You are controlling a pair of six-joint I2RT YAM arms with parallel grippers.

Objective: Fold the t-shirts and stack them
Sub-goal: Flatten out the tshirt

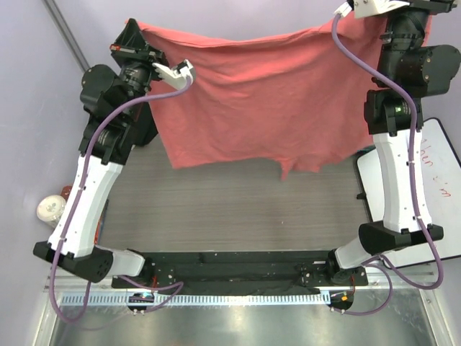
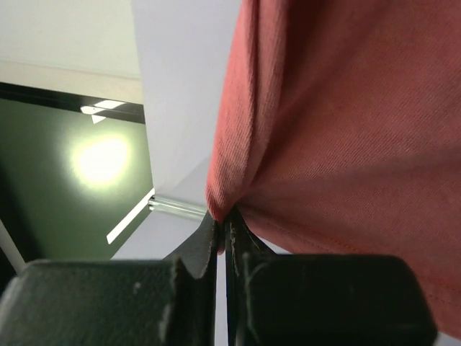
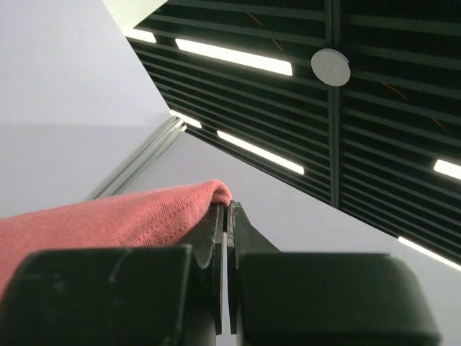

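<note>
While both arms reach up at the far side of the table (image 1: 216, 216), I see the coral-pink shirt (image 1: 266, 101) hanging between them, spread wide like a sheet on a line. Its top edge sags a little in the middle between the two held corners. The lower edge is uneven, and one small point of cloth dips lower than the rest near the centre. I cannot tell from above whether that edge touches the tabletop.

On my left wrist view, the left gripper (image 2: 224, 225) has its jaws pressed together with barely a slit between them, pinching a gathered corner of the shirt. The cloth fans out from the pinch, up and to the right, in deep folds.

On my right wrist view, the right gripper (image 3: 227, 211) is likewise clamped tight. The stitched hem of the shirt is caught at the very tips and runs off to the left of that view.

Beside the right arm, a whiteboard (image 1: 439, 187) with red scribbles lies at the table's right edge.
</note>
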